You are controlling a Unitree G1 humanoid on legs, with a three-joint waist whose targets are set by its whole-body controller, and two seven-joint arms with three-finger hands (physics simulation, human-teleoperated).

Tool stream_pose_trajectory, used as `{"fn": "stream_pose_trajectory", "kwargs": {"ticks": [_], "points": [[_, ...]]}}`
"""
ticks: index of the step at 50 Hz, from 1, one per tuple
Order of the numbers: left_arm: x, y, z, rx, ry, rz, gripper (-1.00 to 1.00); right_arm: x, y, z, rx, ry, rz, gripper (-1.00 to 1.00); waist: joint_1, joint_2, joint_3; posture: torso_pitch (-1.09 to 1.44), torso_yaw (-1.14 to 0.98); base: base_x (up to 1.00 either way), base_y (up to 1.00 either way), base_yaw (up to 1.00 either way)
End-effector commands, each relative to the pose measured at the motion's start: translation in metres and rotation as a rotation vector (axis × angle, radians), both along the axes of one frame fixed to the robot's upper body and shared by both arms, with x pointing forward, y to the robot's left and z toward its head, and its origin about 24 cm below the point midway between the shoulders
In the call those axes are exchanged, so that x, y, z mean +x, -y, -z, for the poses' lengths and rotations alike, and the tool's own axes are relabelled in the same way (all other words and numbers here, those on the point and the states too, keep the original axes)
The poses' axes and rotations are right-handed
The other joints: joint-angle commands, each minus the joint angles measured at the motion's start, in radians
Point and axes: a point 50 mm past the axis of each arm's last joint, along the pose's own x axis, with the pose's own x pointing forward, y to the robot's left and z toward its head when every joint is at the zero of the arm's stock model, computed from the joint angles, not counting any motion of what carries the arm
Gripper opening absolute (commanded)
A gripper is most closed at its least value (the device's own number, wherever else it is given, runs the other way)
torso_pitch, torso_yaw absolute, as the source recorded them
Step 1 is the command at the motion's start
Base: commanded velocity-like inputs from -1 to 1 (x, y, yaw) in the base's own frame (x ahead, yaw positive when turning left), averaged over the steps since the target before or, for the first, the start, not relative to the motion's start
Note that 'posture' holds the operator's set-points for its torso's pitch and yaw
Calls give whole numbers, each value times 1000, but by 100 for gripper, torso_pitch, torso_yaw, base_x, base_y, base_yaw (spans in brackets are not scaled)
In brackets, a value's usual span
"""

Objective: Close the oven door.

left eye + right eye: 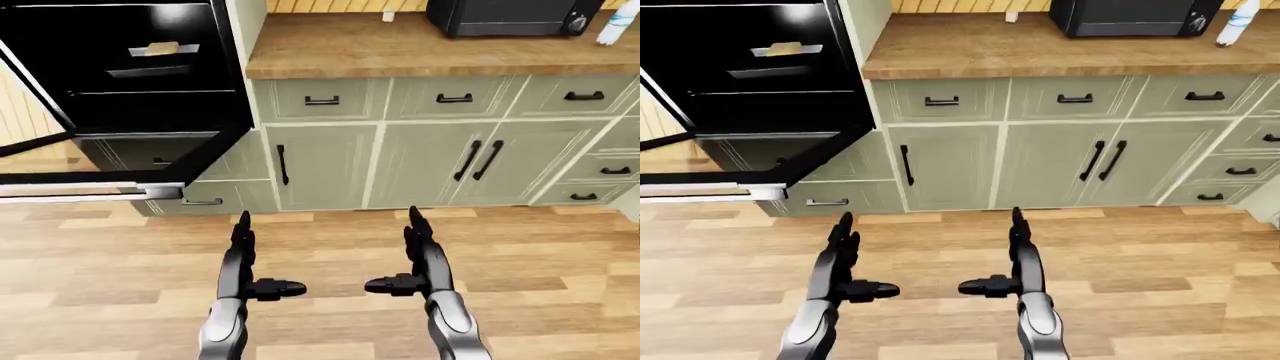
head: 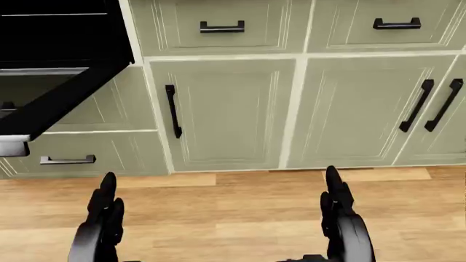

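Note:
The black oven (image 1: 130, 67) stands at the upper left of the left-eye view with its door (image 1: 110, 169) swung down and open, its silver handle edge (image 1: 90, 193) pointing toward me. A rack with something tan on it shows inside. My left hand (image 1: 243, 255) and right hand (image 1: 418, 251) are both open and empty, fingers pointing up, held over the wood floor. Both hands are below and to the right of the open door, apart from it. They also show in the head view, the left hand (image 2: 105, 210) and the right hand (image 2: 336, 210).
Green cabinets (image 1: 420, 161) with black handles run right of the oven under a wooden counter (image 1: 400, 49). A black microwave (image 1: 510, 16) and a white bottle (image 1: 612, 28) stand on the counter. A drawer (image 2: 69, 154) sits under the open door. Wood floor (image 1: 330, 247) lies around my hands.

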Motion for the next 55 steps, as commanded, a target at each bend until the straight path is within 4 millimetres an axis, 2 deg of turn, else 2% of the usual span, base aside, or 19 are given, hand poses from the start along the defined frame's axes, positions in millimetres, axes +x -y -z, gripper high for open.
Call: {"fn": "stream_pose_trajectory", "kwargs": {"ticks": [1, 3, 4, 5, 7, 8, 17, 20, 29, 34, 36, 39, 42, 46, 49, 55], "points": [[10, -1, -34, -3, 172, 4, 100, 7, -2, -34, -19, 176, -25, 100, -2, -8, -1, 0, 0, 0, 0, 0], [10, -2, -34, -1, 172, 2, 100, 7, -2, -35, -18, 179, -25, 100, 7, -1, -62, 0, 0, 0, 0, 0], [11, -3, -34, -2, 171, 0, 100, 7, -2, -35, -19, 177, -29, 100, 7, -2, -52, 0, 0, 0, 0, 0], [11, -3, -34, -1, 171, 1, 100, 7, -2, -35, -21, 177, -31, 100, 6, -6, -16, 0, 0, 0, 0, 0], [10, -3, -34, -2, 168, 3, 100, 6, -4, -35, -23, 176, -37, 100, 7, -7, -69, 0, 0, 0, 0, 0], [11, -3, -33, -2, 168, 2, 100, 6, -4, -35, -25, 175, -41, 100, 7, -7, -75, 0, 0, 0, 0, 0], [16, -12, -22, 33, 149, 4, 100, 8, -1, -34, -46, 164, -62, 100, 8, -3, -82, 0, 0, 0, 0, 0], [19, -21, -22, 44, 141, 0, 100, 7, 4, -30, -59, 156, -63, 100, 7, -2, -87, 0, 0, 0, 0, 0], [29, -72, -8, 120, 114, -69, 100, 9, 30, -26, -99, 145, -44, 100, 7, 2, -88, 0, 0, 0, 0, 0], [30, -124, 12, 178, 76, -156, 100, 7, 57, -12, -129, 121, -7, 100, 6, 6, -83, 0, 0, 0, 0, 0], [23, -147, 15, 203, 58, -208, 100, 6, 75, 0, -146, 99, 28, 100, 5, 8, -84, 0, 0, 0, 0, 0], [4, -162, 24, 230, 35, -236, 100, 3, 98, 15, -163, 70, 65, 100, 0, 9, -83, 0, 0, 0, 0, 0], [-11, -171, 32, 232, 2, -258, 100, -3, 115, 28, -172, 45, 102, 100, -3, 12, -79, 0, 0, 0, 0, 0], [-32, -177, 48, 247, -91, -313, 100, -22, 140, 51, -187, -15, 164, 100, -7, 16, -72, 0, 0, 0, 0, 0], [-48, -182, 57, 286, -156, -348, 100, -38, 151, 62, -194, -73, 215, 100, -10, 18, -70, 0, 0, 0, 0, 0], [-77, -183, 77, 321, -290, -388, 100, -69, 154, 82, -203, -190, 265, 100, -11, 15, -63, 0, 0, 0, 0, 0]]}}
